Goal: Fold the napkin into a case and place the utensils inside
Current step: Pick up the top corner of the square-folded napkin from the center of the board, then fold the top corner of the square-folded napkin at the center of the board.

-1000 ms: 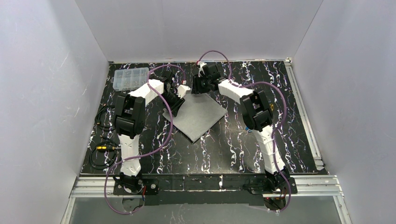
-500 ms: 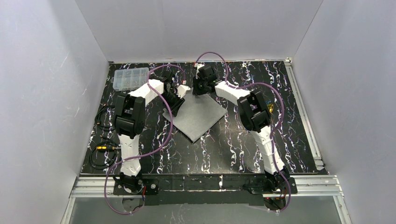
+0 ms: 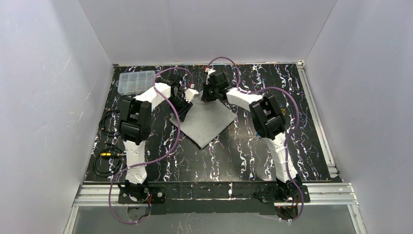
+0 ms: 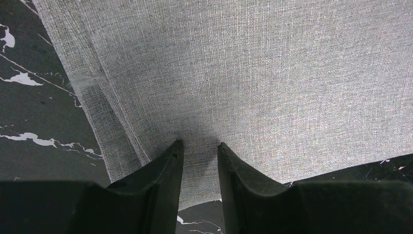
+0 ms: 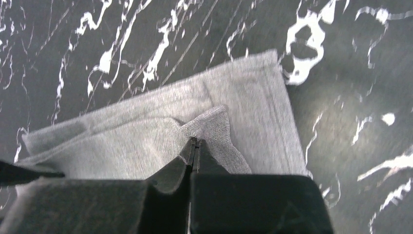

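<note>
Marbled table (image 3: 316,136) | left jaws apart at napkin (image 3: 207,122) edge | right jaws clamped, seemingly on far corner

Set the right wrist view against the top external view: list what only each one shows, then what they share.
Only the right wrist view: the right gripper shut, pinching up a small flap of the light-grey woven cloth napkin, whose hemmed edge and layers show up close.
Only the top external view: the clear plastic compartment box at the far left, the left gripper at the napkin's left corner, and the purple cables.
Both: the napkin lying on the black white-veined table.
</note>
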Motion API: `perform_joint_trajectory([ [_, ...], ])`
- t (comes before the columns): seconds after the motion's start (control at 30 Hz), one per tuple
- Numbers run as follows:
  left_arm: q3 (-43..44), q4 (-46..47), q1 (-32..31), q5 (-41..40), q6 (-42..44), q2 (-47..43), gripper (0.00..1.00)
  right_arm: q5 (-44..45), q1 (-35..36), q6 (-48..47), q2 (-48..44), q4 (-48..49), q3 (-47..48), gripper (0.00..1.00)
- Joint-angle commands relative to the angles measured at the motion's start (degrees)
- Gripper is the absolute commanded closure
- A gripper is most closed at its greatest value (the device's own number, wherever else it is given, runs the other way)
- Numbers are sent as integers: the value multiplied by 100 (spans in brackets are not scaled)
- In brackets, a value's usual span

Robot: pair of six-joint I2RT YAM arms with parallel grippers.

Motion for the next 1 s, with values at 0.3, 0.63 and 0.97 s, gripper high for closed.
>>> perform_joint_trajectory([
  [0.3, 128, 39, -8, -39, 73, -155, 70, 50, 264, 86, -1947, 1226, -1900, 99],
  [0.63, 176, 21, -8, -57, 47, -172, 70, -2, 481, 149, -2566, 1094, -2665, 99],
  [0.97, 329, -401, -8, 113, -134, -338, 67, 275, 748, 450, -3043, 1379, -3540, 99],
])
